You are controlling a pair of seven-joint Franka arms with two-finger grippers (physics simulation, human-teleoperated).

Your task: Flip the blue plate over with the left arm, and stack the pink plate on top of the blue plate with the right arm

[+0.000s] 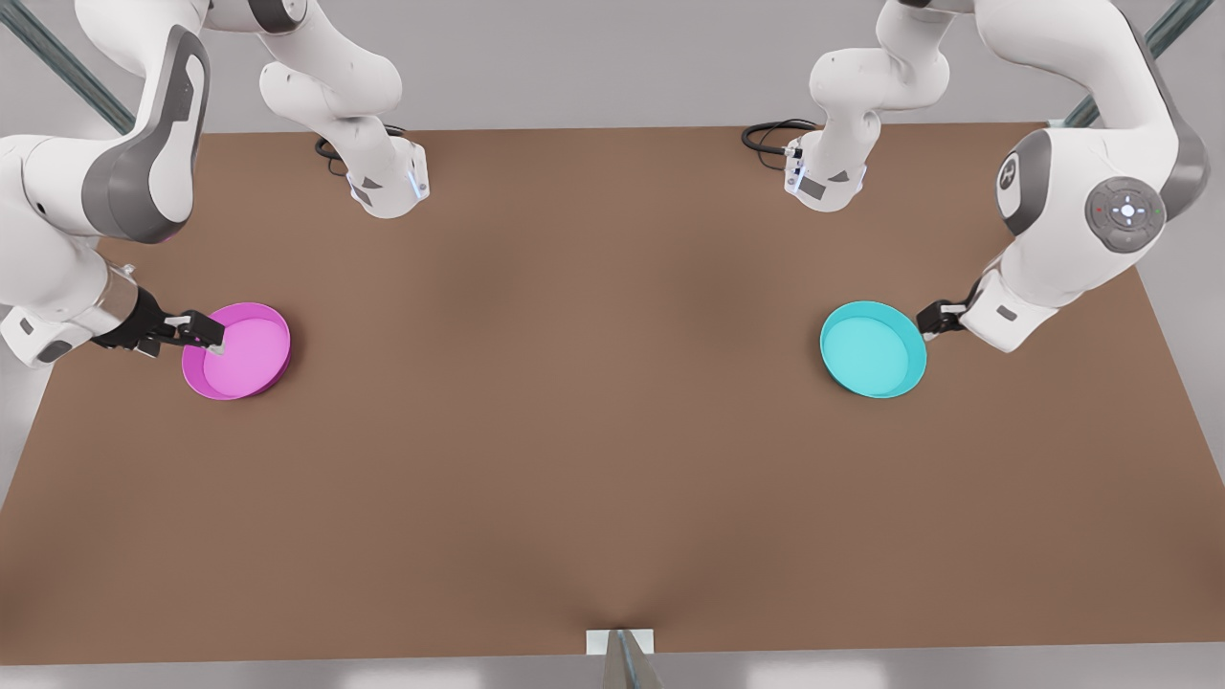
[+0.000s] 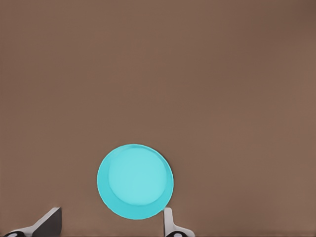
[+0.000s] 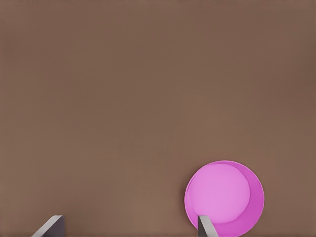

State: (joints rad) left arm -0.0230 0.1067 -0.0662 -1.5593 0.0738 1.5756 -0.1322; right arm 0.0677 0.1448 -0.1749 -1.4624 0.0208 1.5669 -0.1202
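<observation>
On a brown table [image 1: 574, 431], the spread left gripper [image 1: 930, 319] sits beside the blue plate [image 1: 871, 350]. The spread right gripper [image 1: 206, 337] straddles the pink plate's [image 1: 239, 352] rim, its fingers partly hidden.

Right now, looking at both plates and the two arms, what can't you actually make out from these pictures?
- Whether the left end effector touches the blue plate: in the front view it sits at the rim, contact too small to tell.
- Whether the right end effector grips the pink plate: one finger overlaps the rim, fingers partly cut off by the frame edge.
</observation>
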